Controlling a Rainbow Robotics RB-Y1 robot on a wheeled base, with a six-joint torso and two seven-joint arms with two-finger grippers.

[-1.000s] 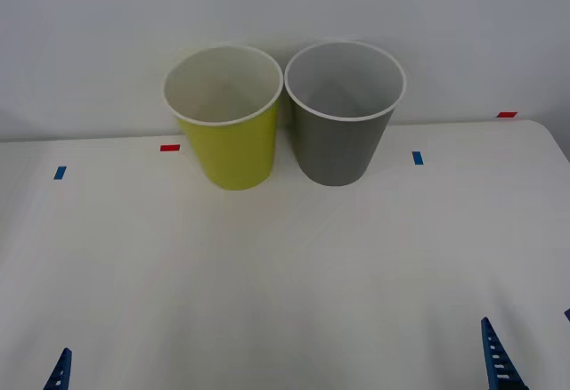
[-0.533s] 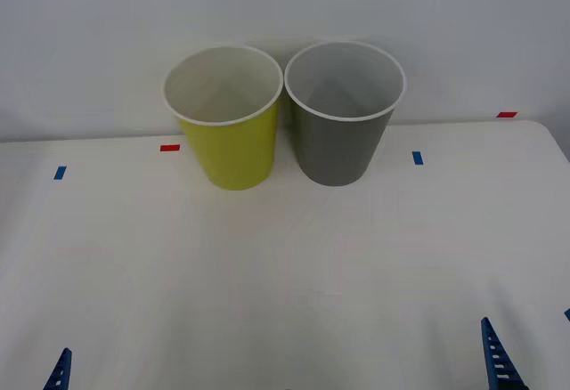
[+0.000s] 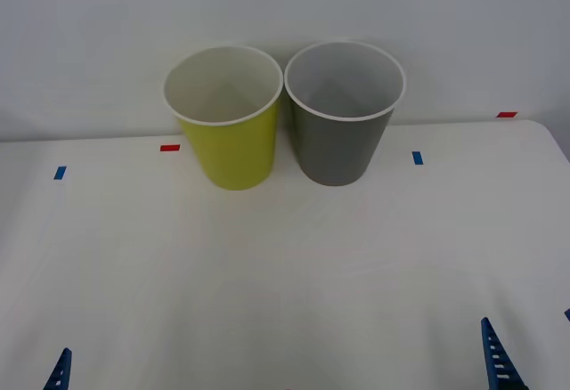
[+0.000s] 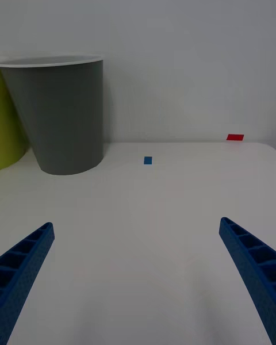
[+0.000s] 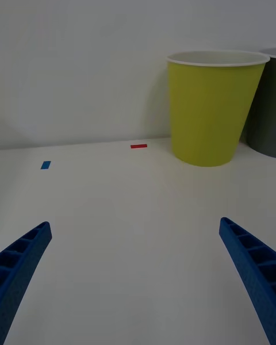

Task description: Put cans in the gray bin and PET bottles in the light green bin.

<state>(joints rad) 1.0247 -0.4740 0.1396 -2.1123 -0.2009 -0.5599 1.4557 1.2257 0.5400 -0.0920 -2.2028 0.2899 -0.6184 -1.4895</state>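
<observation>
Both blue ribbed grippers, left gripper (image 5: 135, 276) and right gripper (image 4: 135, 276), parked spread apart at six o'clock, facing yellow-green tapered bin (image 3: 227, 127) and dark gray tapered bin (image 3: 341, 123) touching at twelve; likely light, stiff, graspable at the rim.

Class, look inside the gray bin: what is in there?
The gray bin shows a bare pale inner wall; its bottom is hidden below the rim, so small contents cannot be ruled out.

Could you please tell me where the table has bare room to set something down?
Bare: the white table from both bins forward to the open left claw and right claw. Crowded: the light green bin and gray bin stand nearly touching at the back.
</observation>
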